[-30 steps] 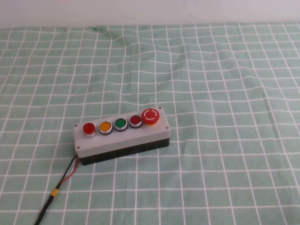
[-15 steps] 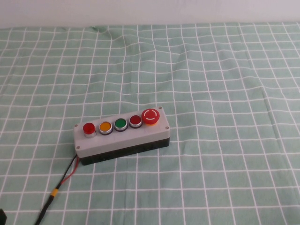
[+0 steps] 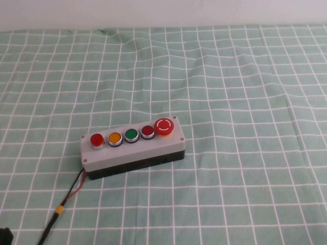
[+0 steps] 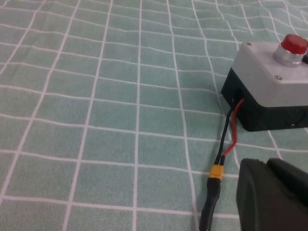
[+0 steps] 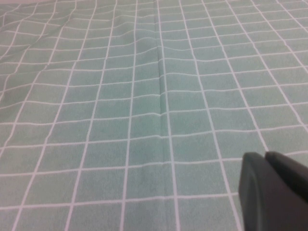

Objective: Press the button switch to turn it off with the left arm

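Note:
The button switch is a small bright-red round button with a silver rim, at the left end of the row on the grey box, beside the orange button. It also shows in the left wrist view. My left gripper is shut and empty, low over the cloth near the box's cable, short of the box's left end. Only a dark tip of it shows in the high view's bottom left corner. My right gripper is shut and empty over bare cloth, out of the high view.
A green, a darker red and a large red mushroom button fill the rest of the row. A black and red cable with a yellow connector runs from the box's left end to the front edge. Green checked cloth covers the table.
A dark tip of my left gripper has come into the high view's bottom left corner and come down. The box and buttons have not moved.

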{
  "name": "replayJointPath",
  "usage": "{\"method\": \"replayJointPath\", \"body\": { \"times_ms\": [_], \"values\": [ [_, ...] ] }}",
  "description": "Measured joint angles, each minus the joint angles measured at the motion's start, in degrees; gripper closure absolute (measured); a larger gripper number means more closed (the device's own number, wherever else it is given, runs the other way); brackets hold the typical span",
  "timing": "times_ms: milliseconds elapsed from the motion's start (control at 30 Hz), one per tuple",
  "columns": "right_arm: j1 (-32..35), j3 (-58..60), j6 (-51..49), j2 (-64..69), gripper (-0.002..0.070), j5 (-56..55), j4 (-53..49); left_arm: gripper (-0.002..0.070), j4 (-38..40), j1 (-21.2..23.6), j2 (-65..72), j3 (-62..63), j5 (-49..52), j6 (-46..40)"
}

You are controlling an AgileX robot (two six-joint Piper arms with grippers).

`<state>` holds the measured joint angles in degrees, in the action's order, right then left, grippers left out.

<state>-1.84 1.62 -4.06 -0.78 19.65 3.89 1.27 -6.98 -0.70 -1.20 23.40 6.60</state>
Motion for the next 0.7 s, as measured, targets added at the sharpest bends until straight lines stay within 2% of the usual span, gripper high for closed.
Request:
{"method": "replayJointPath", "body": {
  "times_ms": [700],
  "values": [
    [0.0,0.0,0.0,0.0,0.0692,0.0,0.0,0.0678,-0.09,-0.26,0.0,-0.09,-0.4,0.0]
  ]
}}
